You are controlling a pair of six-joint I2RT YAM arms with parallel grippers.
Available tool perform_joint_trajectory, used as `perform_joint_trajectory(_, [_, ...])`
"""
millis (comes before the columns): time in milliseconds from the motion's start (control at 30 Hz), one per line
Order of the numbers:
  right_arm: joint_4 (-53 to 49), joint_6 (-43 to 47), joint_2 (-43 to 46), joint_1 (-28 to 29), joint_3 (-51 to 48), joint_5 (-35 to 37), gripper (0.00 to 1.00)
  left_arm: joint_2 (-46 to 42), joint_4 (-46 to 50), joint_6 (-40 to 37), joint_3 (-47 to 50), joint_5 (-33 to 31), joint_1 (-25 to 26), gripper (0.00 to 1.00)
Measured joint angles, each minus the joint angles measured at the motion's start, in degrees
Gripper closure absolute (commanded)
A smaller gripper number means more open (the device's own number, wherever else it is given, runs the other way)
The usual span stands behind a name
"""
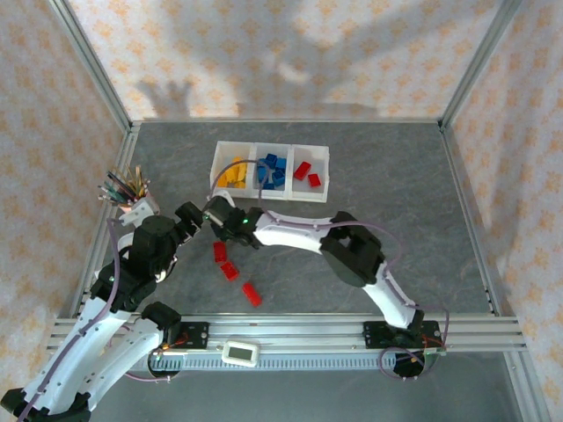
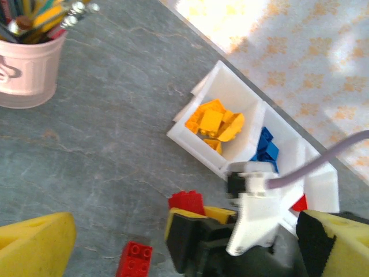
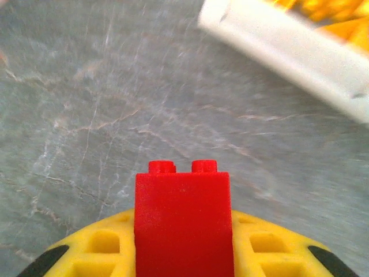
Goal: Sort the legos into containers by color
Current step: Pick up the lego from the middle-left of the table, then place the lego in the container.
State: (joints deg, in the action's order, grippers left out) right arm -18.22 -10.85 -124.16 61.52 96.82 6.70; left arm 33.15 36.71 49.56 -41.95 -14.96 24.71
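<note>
R jaws clamped on red lego [image 3: 183, 225] over worktop [image 3: 86, 115], near tray [image 3: 288, 46]. L jaws wide open. Other red legos [image 1: 252, 294] loose on worktop. Pencil cup [image 2: 29, 63] at L.

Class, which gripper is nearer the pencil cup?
Left. The left gripper sits just right of the cup, open. The right gripper is farther right, nearer the tray, shut on a red brick.

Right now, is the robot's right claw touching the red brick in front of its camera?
Touching. The right wrist view shows the red brick wedged between the yellow fingers of the right gripper, no gap either side.
</note>
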Motion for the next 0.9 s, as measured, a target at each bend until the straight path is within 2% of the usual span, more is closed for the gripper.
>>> perform_joint_trajectory(200, [3.5, -2.0, 16.7, -5.9, -12.8, 2.3, 0.75, 5.0, -6.0, -2.4, 0.0, 6.0, 0.0, 0.01])
perform_joint_trajectory(367, [4.5, -3.4, 24.0, -14.3, -19.4, 4.4, 0.75, 11.3, -12.3, -4.5, 0.0, 11.9, 0.0, 0.01])
perform_joint_trajectory(567, [4.6, -3.5, 23.4, -24.2, -20.6, 5.8, 0.74, 17.9, -19.3, -6.2, 0.1, 17.4, 0.0, 0.01])
perform_joint_trajectory(700, [4.6, -2.2, 19.0, -26.5, -17.8, 6.0, 0.72, 21.0, -22.3, -6.6, 0.1, 19.1, 0.0, 0.01])
perform_joint_trajectory(900, [4.1, -0.1, 9.7, -27.8, -10.2, 5.4, 0.50, 22.9, -24.2, -7.6, 0.1, 19.4, 0.0, 0.01])
